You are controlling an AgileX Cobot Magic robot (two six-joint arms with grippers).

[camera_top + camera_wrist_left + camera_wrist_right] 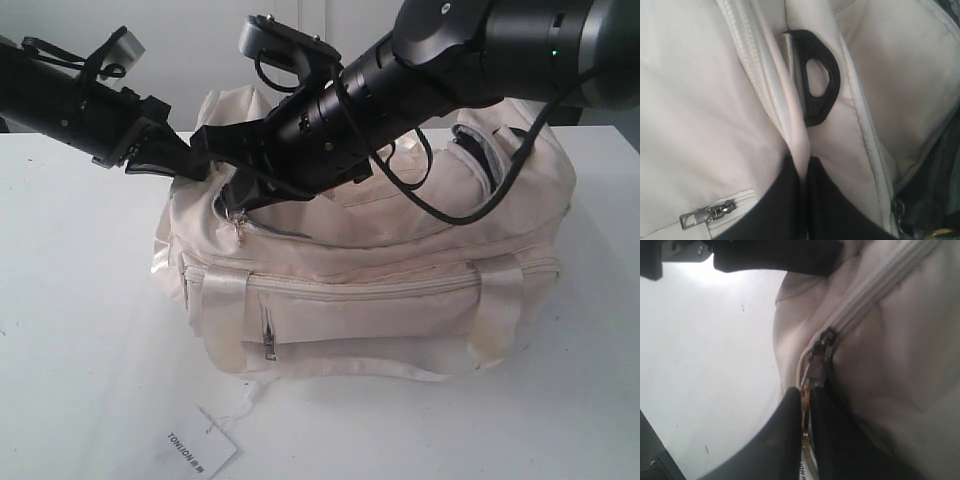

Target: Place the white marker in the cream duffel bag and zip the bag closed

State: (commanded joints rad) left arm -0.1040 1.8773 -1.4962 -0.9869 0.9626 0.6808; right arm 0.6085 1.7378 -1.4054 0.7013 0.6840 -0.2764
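The cream duffel bag [400, 290] at frame centre, both grippers at its left end; the white marker is not visible, presumably inside.
The left gripper [804, 162] is closed on a fold of the soft, slack fabric beside the black strap ring [817, 80], a fair bracing hold since the cloth bunches. The right gripper [805, 395] has its fingers almost together with the small, slippery gold zipper pull [804, 407] between them; whether they truly clamp it is unclear. A paper tag [200, 445] lies lower left on the table [80, 350], clear of the work.

The cream duffel bag [400, 270] sits upright and slumped on the white table [80, 350].
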